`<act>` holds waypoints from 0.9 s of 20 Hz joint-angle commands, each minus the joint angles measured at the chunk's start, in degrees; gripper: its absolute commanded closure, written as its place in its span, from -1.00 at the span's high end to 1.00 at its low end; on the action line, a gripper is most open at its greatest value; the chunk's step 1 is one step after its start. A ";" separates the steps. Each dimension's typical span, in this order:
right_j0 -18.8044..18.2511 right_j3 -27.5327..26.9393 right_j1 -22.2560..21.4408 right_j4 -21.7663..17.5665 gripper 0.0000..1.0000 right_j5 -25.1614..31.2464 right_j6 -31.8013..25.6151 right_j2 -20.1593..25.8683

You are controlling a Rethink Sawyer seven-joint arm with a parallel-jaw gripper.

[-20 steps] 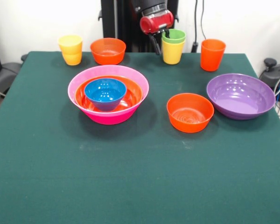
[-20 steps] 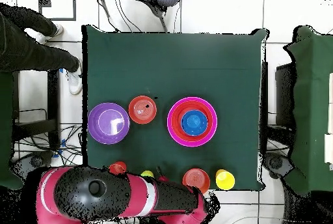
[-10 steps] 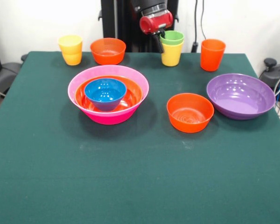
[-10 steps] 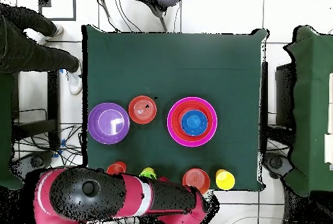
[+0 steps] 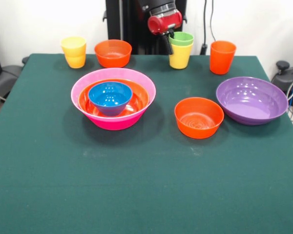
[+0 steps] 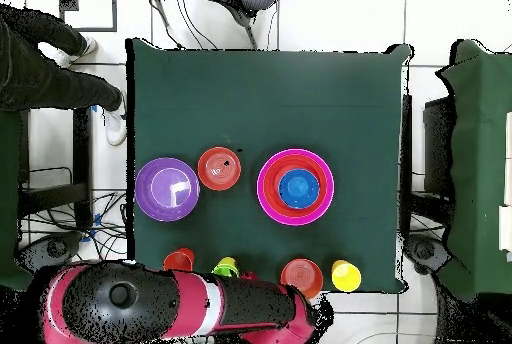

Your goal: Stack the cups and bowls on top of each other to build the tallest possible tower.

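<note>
From my remote station I see the red and black gripper [image 5: 169,43] at the far edge of the green cloth table [image 5: 136,185], its dark fingers clamped on the near-left rim of the light green plastic cup [image 5: 181,38], which sits nested in a yellow plastic cup [image 5: 179,56]; whether that pair rests on the cloth or hangs just above it I cannot tell. The tall orange plastic tumbler [image 5: 221,57] stands just to the side of them, apart. On the other side of the gripper sit a small orange plastic bowl [image 5: 113,52] and, beyond it, a second yellow plastic cup [image 5: 74,51]. The start of the tower is the big deep pink plastic bowl [image 5: 88,83] toward the table's middle, with a wide orange bowl [image 5: 139,100] nested inside it and a small blue bowl [image 5: 110,96] sitting in that. Another small orange bowl [image 5: 198,117] rests alone near the wide purple glossy bowl [image 5: 251,100]. In the overhead view a person's dark trousers show beside the table.
</note>
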 commanded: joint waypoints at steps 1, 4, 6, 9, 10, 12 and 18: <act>0.29 -1.17 5.78 -0.03 -1.00 11.13 2.03 6.88; -3.63 -1.42 4.77 -6.04 -1.00 7.51 1.58 3.96; -6.40 -2.57 3.09 -13.28 -1.00 7.31 3.37 1.32; -8.83 -3.73 0.25 -19.07 -1.00 7.36 5.06 -1.82; -9.69 -4.40 -1.16 -20.26 -1.00 8.07 6.92 -2.85; -10.68 -6.40 -2.72 -21.65 -1.00 10.15 9.82 -3.94; -10.90 -10.90 -6.09 -27.98 -1.00 13.79 18.19 -5.03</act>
